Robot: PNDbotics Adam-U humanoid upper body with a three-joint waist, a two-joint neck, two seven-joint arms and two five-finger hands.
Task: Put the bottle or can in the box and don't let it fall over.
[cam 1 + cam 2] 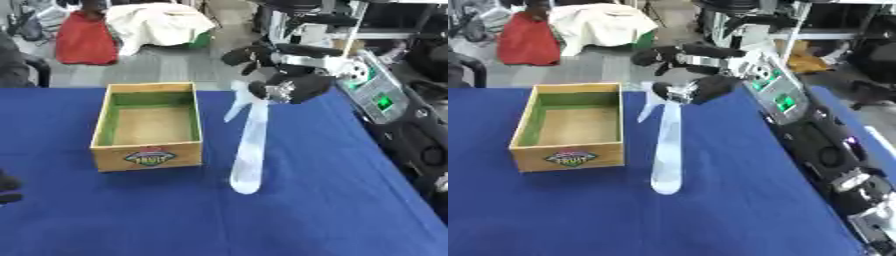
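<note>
At the far left edge of the blue table (87, 220), only a dark sliver of what seems the left hand (7, 186); open or closed cannot be told. Next, near the middle, the wooden box (149, 159) with green inner walls, upright and with nothing in it. Just right of the box, not in it, the pale translucent bottle (248, 150), upright with its base low and its top up at the right hand (296, 88). Cannot tell whether the base touches the cloth. Farther right, fingers (273, 91) of that hand spread beside the bottle's upper end, not gripping it. Likely trouble: if held near the top, prone to pendulum swing, so could clip the near wall of the box on the way across, or meet the box floor on an edge and topple once let go. Also risky: releasing while tilted, or shoving the light box aside with the base.
</note>
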